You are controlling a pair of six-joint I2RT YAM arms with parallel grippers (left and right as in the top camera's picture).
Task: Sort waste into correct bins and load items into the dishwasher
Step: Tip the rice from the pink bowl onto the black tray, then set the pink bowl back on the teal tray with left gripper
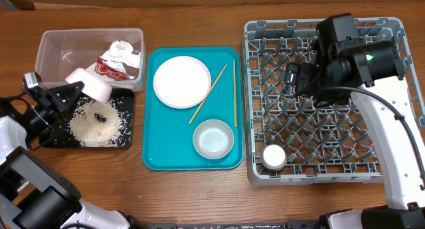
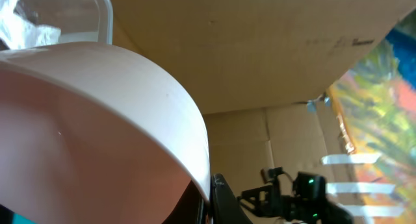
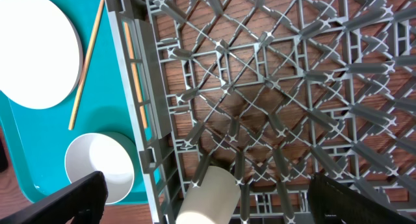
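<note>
My left gripper [image 1: 72, 91] is shut on the rim of a pale pink bowl [image 1: 90, 84], held tilted over the black tray [image 1: 127, 108] beside the clear tub [image 1: 46, 56]. The bowl fills the lower left of the left wrist view [image 2: 97, 120]. Rice crumbs [image 1: 96, 123] lie in the black tray. A napkin [image 1: 123, 52] and a red wrapper [image 1: 109, 68] lie in the tub. My right gripper [image 1: 292, 79] is open and empty above the grey dish rack [image 1: 332, 136]. A white cup [image 1: 273, 156] lies in the rack's front left corner and shows in the right wrist view [image 3: 208, 201].
The teal tray [image 1: 159, 156] holds a white plate [image 1: 182, 81], a pale bowl [image 1: 213, 139] and two chopsticks [image 1: 208, 94], one of them along its right edge [image 1: 234, 93]. The plate [image 3: 36, 49] and bowl [image 3: 101, 167] also show in the right wrist view.
</note>
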